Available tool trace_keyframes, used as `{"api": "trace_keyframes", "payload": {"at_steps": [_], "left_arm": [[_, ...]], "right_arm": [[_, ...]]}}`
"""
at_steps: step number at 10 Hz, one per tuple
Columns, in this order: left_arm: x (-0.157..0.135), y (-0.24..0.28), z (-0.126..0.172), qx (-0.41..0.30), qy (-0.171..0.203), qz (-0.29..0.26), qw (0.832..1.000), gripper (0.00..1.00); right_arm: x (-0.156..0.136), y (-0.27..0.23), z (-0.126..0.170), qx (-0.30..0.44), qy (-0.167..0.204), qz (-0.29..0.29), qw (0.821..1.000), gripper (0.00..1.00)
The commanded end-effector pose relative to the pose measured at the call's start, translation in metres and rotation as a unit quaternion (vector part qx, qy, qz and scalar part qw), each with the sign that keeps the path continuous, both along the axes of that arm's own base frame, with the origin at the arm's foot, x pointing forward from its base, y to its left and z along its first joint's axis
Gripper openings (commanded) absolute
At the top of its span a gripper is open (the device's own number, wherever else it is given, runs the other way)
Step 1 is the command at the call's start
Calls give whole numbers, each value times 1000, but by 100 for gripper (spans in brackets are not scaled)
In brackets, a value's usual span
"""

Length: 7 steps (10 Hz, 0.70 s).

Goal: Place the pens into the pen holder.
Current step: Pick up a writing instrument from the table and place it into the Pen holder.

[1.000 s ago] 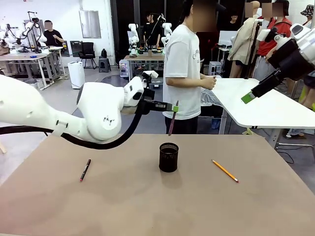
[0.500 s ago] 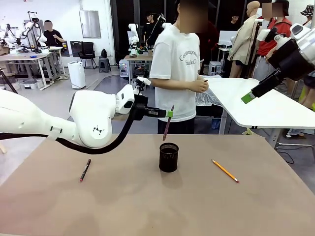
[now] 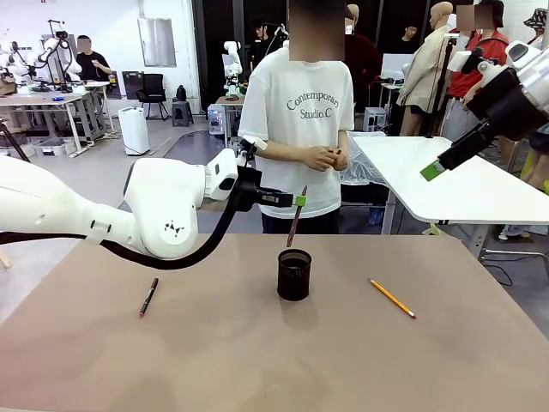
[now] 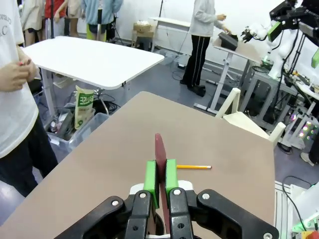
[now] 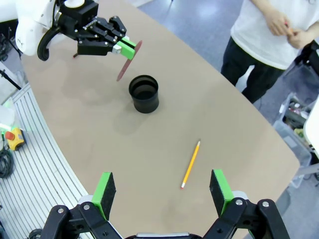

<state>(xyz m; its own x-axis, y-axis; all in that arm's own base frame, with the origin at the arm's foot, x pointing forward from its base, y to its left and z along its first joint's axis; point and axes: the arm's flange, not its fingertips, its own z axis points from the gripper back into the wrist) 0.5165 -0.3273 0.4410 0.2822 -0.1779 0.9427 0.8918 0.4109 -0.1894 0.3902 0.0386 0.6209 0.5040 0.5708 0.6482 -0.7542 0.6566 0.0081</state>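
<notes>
Left tool [image 3: 300,201] is clenched on the thin reddish-brown pen [image 3: 295,220]. On the left wrist camera I see the stick pinched flat between the two green pads [image 4: 150,175], with one end poking out past them. From the front the pen hangs tilted, its top leaning toward the robot's right. Its lower tip is just above the rim of the small black cylindrical wire-mesh cup [image 3: 294,275]. Pen and cup are apart. I cannot tell whether the tip sits over the opening or short of it; on the right wrist camera it reads as beside the cup.

The cup stands upright near the middle of the brown tabletop [image 3: 257,360].

The yellow-orange pencil [image 3: 392,298] lies flat on the tabletop on the robot's right of the cup, well apart from it and at an angle. The black pen with red ends [image 3: 148,297] lies flat on the robot's left side, also well apart from the cup.

Right tool [image 3: 431,171] is released. Its wrist camera shows the green pads spread wide and empty. It is held high above the tabletop, looking down on the pencil and cup.

A person in a white printed T-shirt [image 3: 300,112] stands at the far side. The person's hands [image 3: 324,157] are clasped together in front of the torso, off the tabletop.
</notes>
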Motion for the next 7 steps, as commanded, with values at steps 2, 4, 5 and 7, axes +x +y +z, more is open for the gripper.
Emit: {"api": "trace_keyframes", "payload": {"at_steps": [2,4,5,7], "left_arm": [[26,47,37,19,-21,-66,997,0],[33,79,59,27,-49,-96,994,0],[39,94,71,38,-62,-98,993,0],[44,122,97,45,-105,-108,988,0]], "right_arm": [[0,0,1,7,1,2,1000,100],[0,0,1,7,1,2,1000,100],[0,0,1,7,1,2,1000,100],[0,0,1,7,1,2,1000,100]]}}
